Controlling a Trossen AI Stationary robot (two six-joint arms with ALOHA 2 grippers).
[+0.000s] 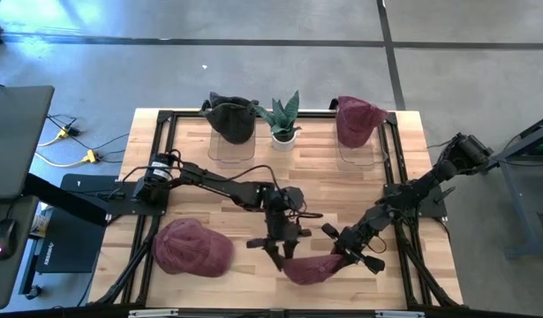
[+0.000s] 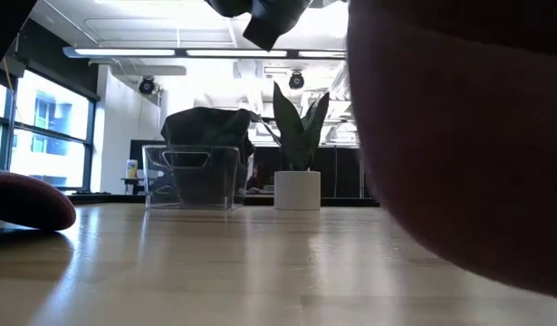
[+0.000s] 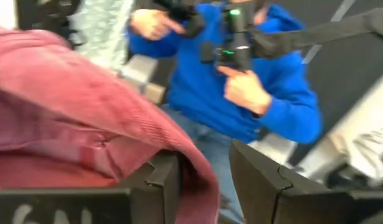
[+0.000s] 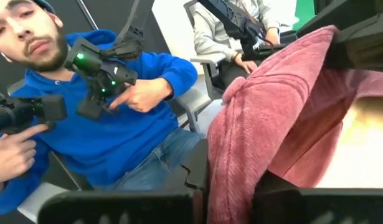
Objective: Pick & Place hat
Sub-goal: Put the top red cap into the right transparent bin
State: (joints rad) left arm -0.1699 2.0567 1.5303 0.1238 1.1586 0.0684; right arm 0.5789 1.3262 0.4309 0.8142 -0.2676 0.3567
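From above, we saw the maroon hat point(image 1: 311, 268) at the table's point(image 1: 403, 159) near edge. In its wrist view, the left gripper point(image 3: 203, 180) stood parted around fabric; the right gripper point(image 4: 231, 193) pinched it. We read no writing.

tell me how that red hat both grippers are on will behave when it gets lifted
Probably floppy: the red hat folds and drapes between the right gripper, pinched shut on it, and the left gripper at its other edge. Its ribbed, fuzzy cloth likely resists slipping. It looks light, so it may sag or swing rather than hold shape.
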